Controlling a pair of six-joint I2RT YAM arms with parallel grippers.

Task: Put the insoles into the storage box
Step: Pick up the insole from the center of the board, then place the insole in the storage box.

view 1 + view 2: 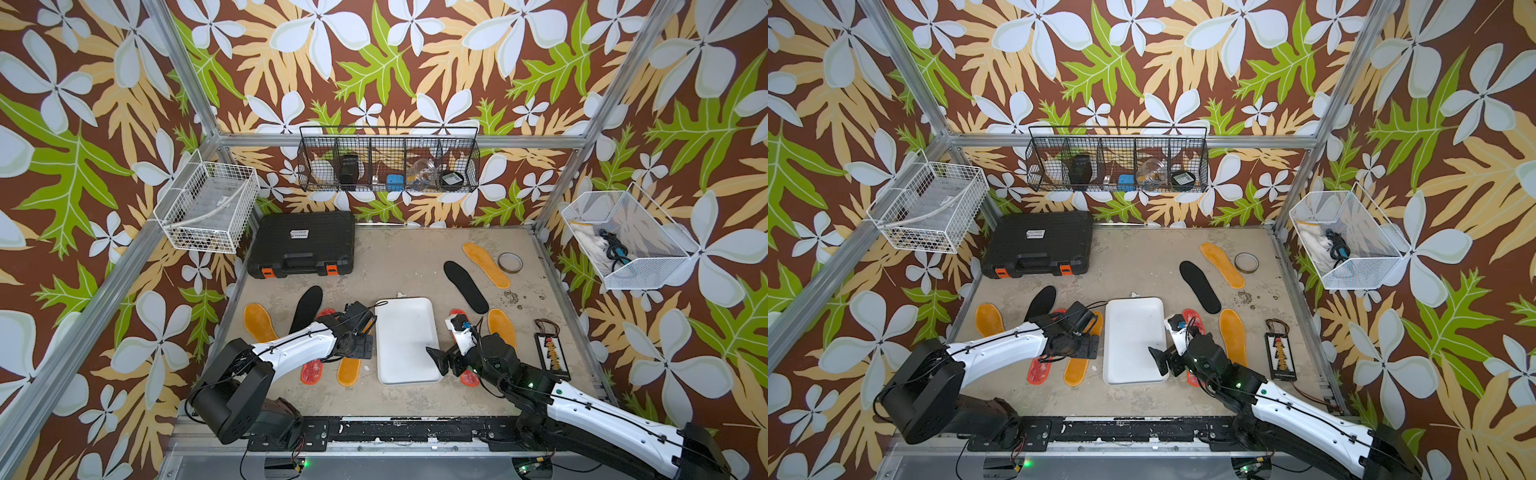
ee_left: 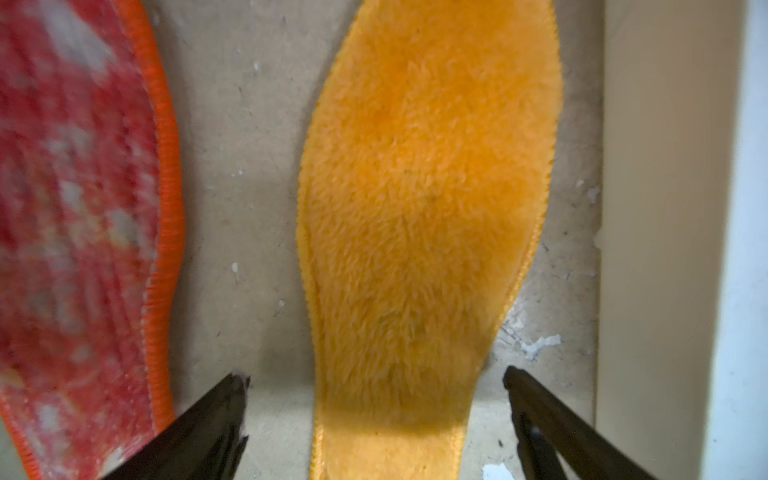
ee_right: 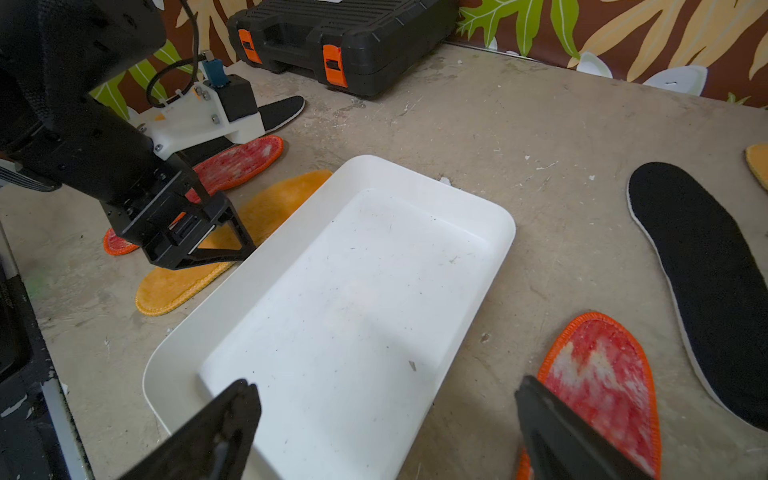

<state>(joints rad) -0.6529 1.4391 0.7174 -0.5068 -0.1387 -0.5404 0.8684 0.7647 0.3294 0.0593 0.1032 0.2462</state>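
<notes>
My left gripper (image 2: 374,377) gapes astride the orange insole (image 2: 424,187), with the storage box (image 2: 744,249) edge at frame right; my right gripper (image 3: 386,386) is released too.

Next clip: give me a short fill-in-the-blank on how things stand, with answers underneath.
1. The white tray is ___ inside.
2. The left gripper has its jaws ___, one on either side of the fuzzy orange insole beside the tray.
3. The black case has ___ orange latches.
4. The right gripper hangs open above the tray, holding ___.

Answers: empty; open; two; nothing
</notes>
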